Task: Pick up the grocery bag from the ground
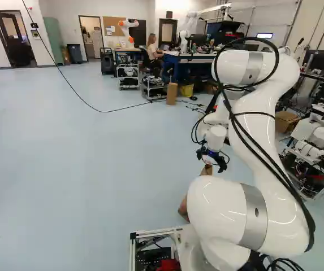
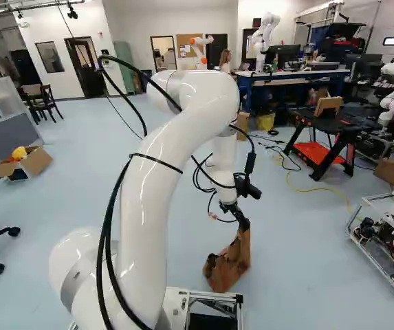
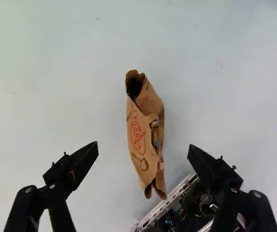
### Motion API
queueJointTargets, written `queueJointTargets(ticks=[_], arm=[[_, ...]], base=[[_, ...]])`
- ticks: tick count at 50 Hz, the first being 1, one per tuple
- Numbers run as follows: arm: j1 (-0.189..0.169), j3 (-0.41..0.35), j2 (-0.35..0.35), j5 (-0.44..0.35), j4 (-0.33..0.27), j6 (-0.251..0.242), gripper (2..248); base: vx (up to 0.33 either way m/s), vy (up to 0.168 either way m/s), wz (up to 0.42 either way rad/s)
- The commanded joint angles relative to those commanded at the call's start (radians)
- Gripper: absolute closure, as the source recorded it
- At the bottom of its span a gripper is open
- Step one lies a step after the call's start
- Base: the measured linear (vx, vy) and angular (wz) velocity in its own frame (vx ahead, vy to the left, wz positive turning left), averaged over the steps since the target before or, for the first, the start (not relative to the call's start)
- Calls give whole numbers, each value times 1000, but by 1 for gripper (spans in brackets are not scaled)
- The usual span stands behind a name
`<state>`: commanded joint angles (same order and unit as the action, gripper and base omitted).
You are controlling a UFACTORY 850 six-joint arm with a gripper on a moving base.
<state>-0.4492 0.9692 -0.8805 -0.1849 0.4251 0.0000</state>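
Hovering over a brown paper bag (image 3: 145, 130), black gripper (image 1: 211, 162), fingers (image 3: 82, 162) spread wide, seemingly apart from it

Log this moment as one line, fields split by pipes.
gripper: open, empty | grocery bag: brown paper, on the floor, ahead of the gripper, ungripped | base frame: near the bag | pickup: not done

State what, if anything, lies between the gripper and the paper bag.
No object; the wrist view shows the bag unobstructed ahead of the open gripper.
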Motion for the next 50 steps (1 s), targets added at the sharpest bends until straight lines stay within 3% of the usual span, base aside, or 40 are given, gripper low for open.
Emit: queueJointTargets(ticks=[50], arm=[[-28, 150, -200, 0, 0, 0, 3]], base=[[0, 0, 0]])
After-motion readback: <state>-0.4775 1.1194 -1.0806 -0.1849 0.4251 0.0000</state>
